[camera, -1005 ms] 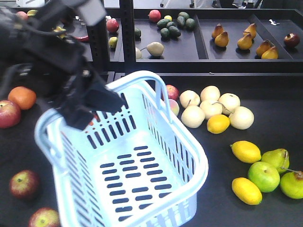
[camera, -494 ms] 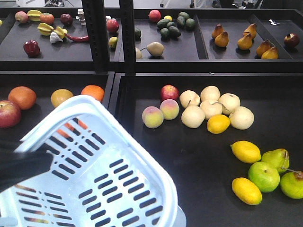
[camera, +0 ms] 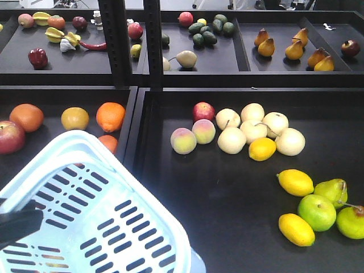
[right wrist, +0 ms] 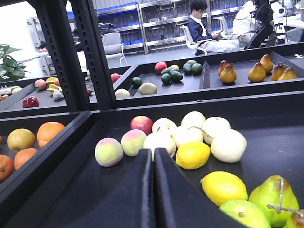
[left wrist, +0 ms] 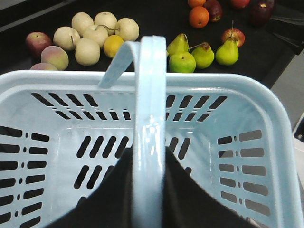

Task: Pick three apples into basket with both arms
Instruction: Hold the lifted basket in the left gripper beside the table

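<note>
**Basket on left pincer; right pincer empty**

Your left pincer (left wrist: 148,164) is clamped round the loop handle (left wrist: 150,95) of the basket (camera: 79,141), with a black finger on either side of the handle strip. The handle (left wrist: 114,66) bends down to the far rim.

In the front view the basket is tilted and fills the lower left corner.

Your right pincer (right wrist: 153,190) has its fingers pressed together with nothing between them. It sits low over the dark worktop (right wrist: 85,199) and points at the fruit pile.

One red apple (camera: 203,111) lies on the worktop just beside the pale pears (camera: 250,128). A second apple (camera: 8,136) lies at the left edge near the oranges (camera: 111,115), beyond the basket rim.
</note>
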